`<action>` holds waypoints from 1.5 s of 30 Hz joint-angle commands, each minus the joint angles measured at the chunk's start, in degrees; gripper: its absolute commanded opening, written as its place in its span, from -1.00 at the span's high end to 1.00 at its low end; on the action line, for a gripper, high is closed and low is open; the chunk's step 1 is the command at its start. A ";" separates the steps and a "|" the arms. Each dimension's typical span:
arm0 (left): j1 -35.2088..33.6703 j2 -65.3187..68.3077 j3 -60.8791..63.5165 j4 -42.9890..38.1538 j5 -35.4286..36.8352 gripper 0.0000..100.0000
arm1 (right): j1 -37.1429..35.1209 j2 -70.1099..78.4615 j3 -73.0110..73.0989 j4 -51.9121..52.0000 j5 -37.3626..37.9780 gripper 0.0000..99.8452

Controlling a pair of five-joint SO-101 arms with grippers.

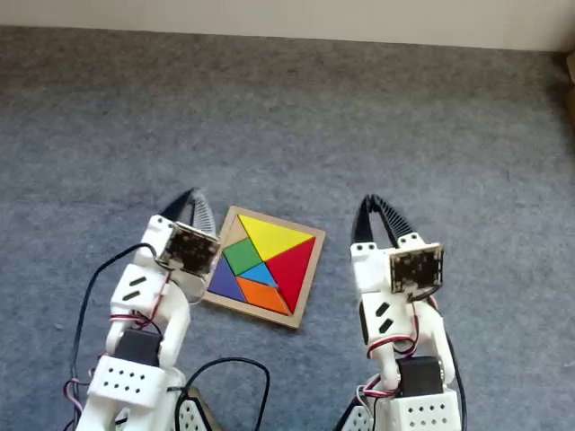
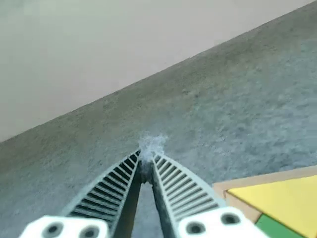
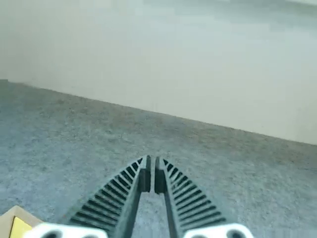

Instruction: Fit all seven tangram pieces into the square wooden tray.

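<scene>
The square wooden tray (image 1: 305, 289) lies on the grey carpet between the two arms. Coloured tangram pieces fill it: yellow (image 1: 271, 237), red (image 1: 292, 267), green (image 1: 240, 256), a small blue one (image 1: 261, 274), orange (image 1: 264, 294) and purple (image 1: 224, 284). My left gripper (image 1: 195, 196) is shut with nothing in it, just off the tray's left corner; its fingertips (image 2: 147, 159) touch each other. A corner of the tray (image 2: 233, 188) with the yellow piece (image 2: 282, 202) shows beside them. My right gripper (image 1: 368, 203) is shut and empty, to the right of the tray, raised above the carpet (image 3: 151, 174).
Grey carpet (image 1: 287, 117) covers the whole work area, with a pale wall (image 1: 287, 13) along the far edge. Black cables (image 1: 225, 368) loop on the carpet near the arm bases at the front.
</scene>
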State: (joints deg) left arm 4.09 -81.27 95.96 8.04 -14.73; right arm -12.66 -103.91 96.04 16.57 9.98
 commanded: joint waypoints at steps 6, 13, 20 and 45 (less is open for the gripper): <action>-9.10 -0.84 1.71 19.69 0.44 0.96 | -0.31 0.84 8.48 14.46 0.62 0.93; -9.80 -0.84 1.71 35.69 0.18 0.97 | -0.40 0.75 8.48 34.42 0.62 0.93; -17.01 -0.92 1.63 37.71 0.35 0.96 | -0.40 0.75 8.48 46.11 0.62 0.93; -17.27 -0.92 1.63 37.80 0.18 0.96 | 1.71 -1.10 8.48 55.08 0.88 0.93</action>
State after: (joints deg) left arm -12.53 -81.27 95.96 45.58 -14.73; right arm -11.96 -104.26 96.04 71.25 10.07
